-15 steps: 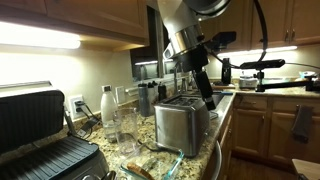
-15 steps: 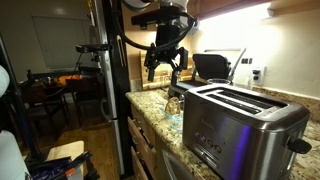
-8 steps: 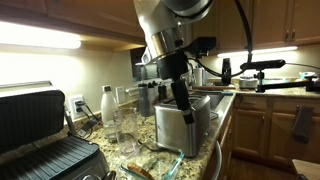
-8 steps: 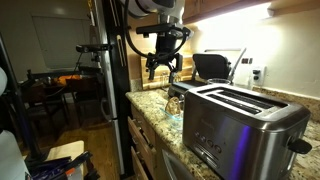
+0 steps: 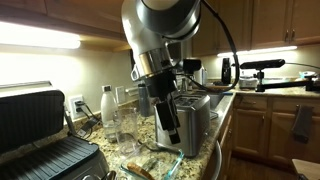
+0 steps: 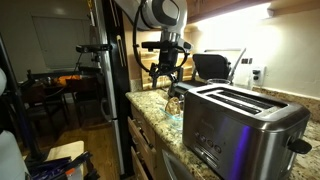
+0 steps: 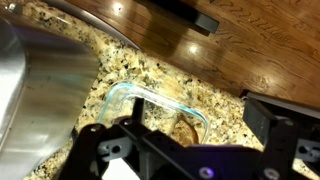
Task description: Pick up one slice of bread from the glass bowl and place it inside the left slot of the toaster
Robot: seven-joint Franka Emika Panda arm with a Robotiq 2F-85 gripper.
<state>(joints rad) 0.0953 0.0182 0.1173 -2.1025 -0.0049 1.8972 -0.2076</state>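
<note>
The gripper [image 6: 167,80] hangs with its fingers apart and empty, above the bowl [image 7: 128,90] beside the toaster [image 7: 35,90]. The bread [image 7: 185,128] lies in the bowl, not yet grasped. So grasping, lifting and putting it in the left slot all remain, I think.

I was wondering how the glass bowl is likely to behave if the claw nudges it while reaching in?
The glass bowl looks rigid and probably brittle, being clear thin-rimmed glass. Shallow and flat on the speckled stone counter, it would likely slide rather than tip. Its smooth walls may prove slippery for the open claw.
</note>
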